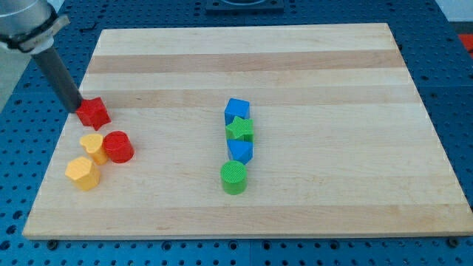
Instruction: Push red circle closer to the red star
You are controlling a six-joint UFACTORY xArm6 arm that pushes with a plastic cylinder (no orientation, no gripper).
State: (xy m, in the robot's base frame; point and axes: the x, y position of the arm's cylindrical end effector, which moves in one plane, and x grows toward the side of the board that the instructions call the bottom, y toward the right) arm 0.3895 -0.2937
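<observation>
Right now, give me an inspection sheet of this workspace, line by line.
Surface: wooden board, flat on a blue perforated bench.
Job's things: red circle below and right of the red star, close but apart.
Clutter: yellow heart touching the red circle; yellow hexagon; a column of blue cube, green star, blue triangle, green cylinder.
Pincer: none; my tip is at the red star's left edge.
Cables: nothing seen.
Surroundings: dark fixture at the view's top.

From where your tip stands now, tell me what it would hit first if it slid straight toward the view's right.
My tip already sits at the red star's left edge, apparently touching it, so the star comes first. The red circle lies lower, probably off that line.
</observation>
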